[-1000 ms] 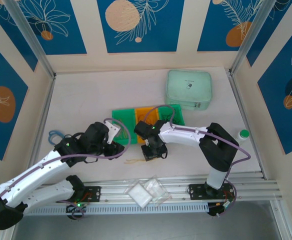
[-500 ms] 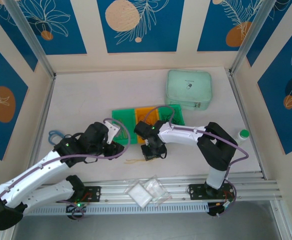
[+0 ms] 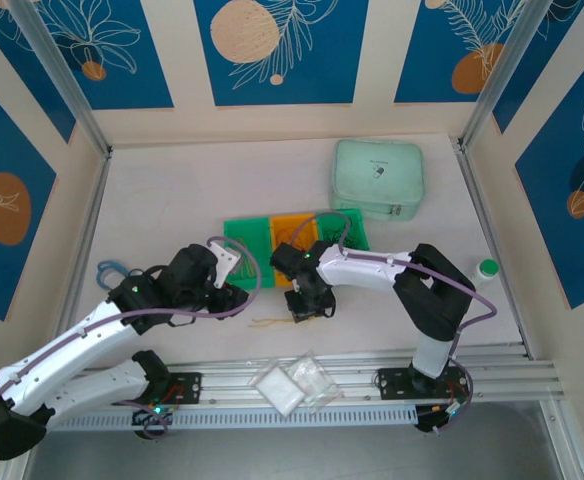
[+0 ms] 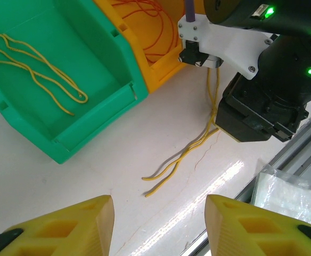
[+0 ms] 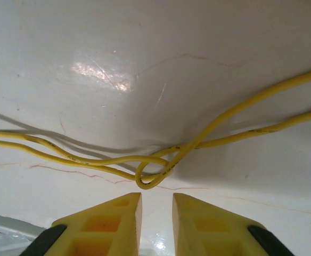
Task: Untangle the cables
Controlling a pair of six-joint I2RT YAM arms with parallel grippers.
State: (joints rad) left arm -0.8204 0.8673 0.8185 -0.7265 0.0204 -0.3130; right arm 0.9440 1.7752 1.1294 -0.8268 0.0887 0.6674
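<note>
Beside right gripper (image 5: 156, 197), yellow cable (image 5: 170, 165), apparently loose.

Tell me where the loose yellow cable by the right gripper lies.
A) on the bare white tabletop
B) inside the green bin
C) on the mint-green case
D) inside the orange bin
A: the left wrist view shows this yellow cable lying on the white tabletop, outside the green bin, and the right wrist view shows it looped on the table just ahead of the right gripper.
</note>
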